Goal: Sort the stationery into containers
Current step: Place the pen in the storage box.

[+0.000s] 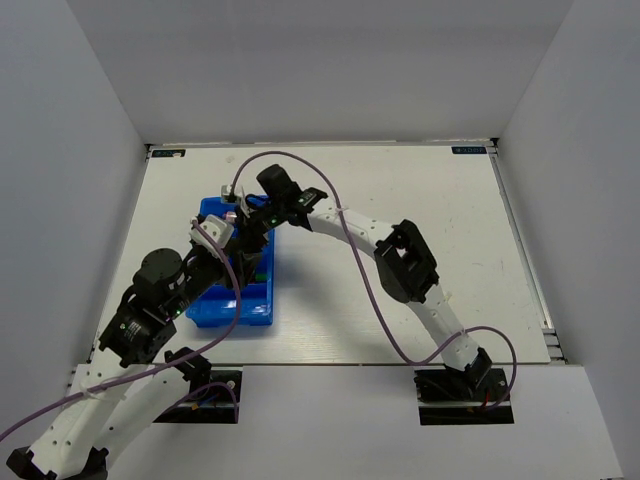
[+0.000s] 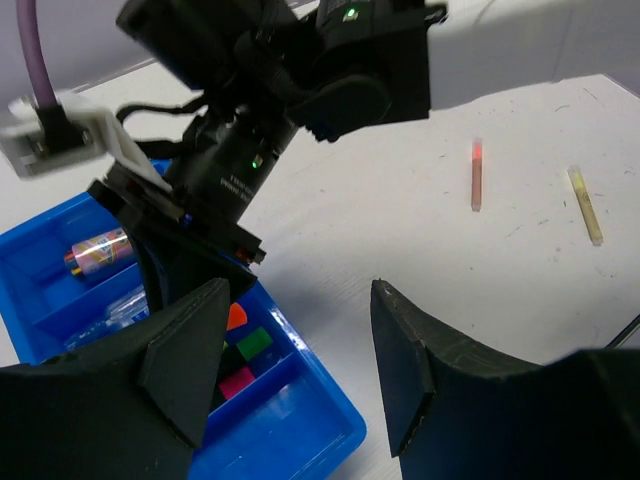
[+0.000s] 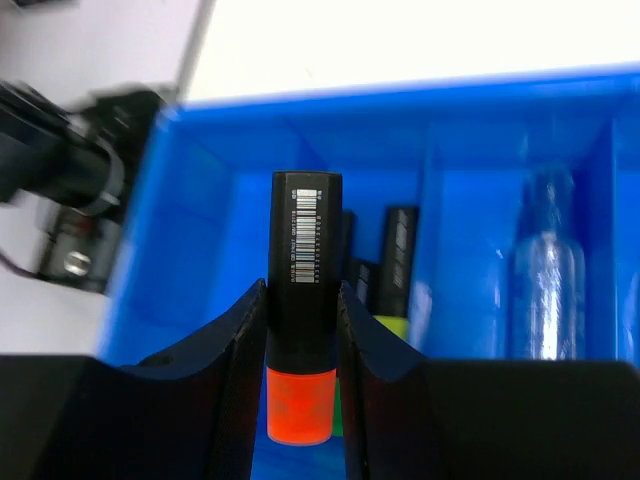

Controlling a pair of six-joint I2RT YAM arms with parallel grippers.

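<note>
Over the blue tray, which sits on the left half of the surface, the two tools meet. The right tool is closed on a black highlighter. It clamps the barrel from both sides, with the orange end pointing back toward the wrist and the bar-coded end pointing out over the tray. How high it hangs above the tray floor cannot be told.

The compartment beneath it holds several other highlighters lying side by side, one of them showing a yellow-green end. Past the ribbed wall to the right, the next compartment holds a clear bottle lying lengthwise.

The left tool stands partly open with nothing between its fingers, hovering over the tray's near corner and the bare surface beside it. From its camera, one compartment holds a tube with coloured bands. The compartment next to that holds a clear item, and another shows orange, green and pink highlighter ends close together.

Out on the surface, well apart from the tray, lie a thin pink stick and a beige stick. They are near each other but not touching.
</note>
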